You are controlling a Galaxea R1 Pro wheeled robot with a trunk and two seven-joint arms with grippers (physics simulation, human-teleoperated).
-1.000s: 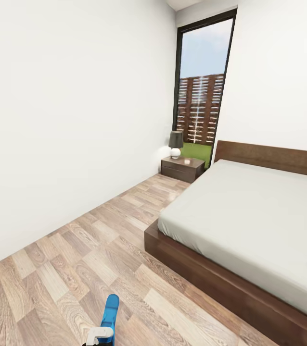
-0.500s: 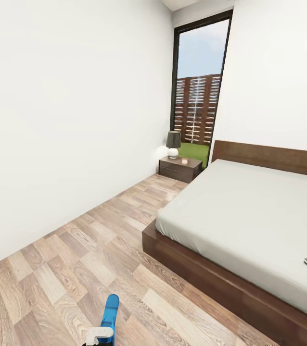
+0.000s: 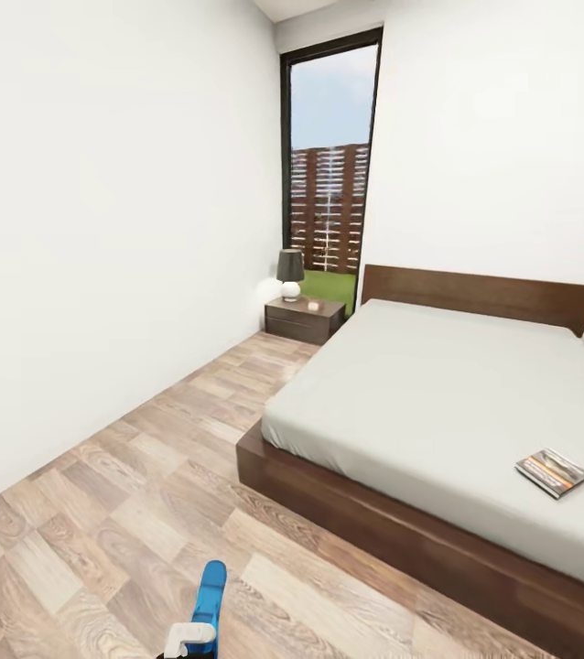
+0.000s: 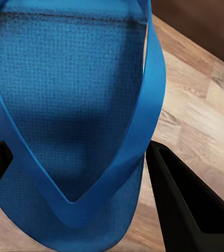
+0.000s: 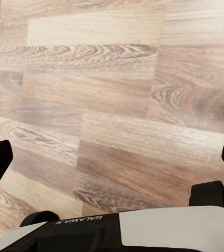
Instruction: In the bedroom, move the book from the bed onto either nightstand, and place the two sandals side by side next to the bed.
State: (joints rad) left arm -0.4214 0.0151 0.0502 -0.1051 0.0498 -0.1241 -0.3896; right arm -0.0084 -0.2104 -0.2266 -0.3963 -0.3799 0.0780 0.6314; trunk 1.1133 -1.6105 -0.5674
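One bright blue sandal (image 3: 210, 593) sticks up at the bottom of the head view, with my left gripper (image 3: 188, 640) shut on it. In the left wrist view the sandal's sole and straps (image 4: 75, 100) sit between the two black fingers (image 4: 188, 207). The book (image 3: 553, 472) lies flat on the pale mattress near the foot of the bed (image 3: 438, 403), far to my right. A dark nightstand (image 3: 304, 319) stands at the head of the bed by the window. My right gripper (image 5: 112, 157) hangs open over bare wood floor.
A small lamp (image 3: 290, 275) with a dark shade stands on the nightstand. A white wall (image 3: 100, 256) runs along the left. Wood floor (image 3: 146, 458) lies between that wall and the bed's dark frame (image 3: 356, 513). A tall window (image 3: 329, 174) is behind the nightstand.
The head view has swung to the right, so the bed, nightstand and window sit further left and the whole book shows. The sandal stays in my left gripper.
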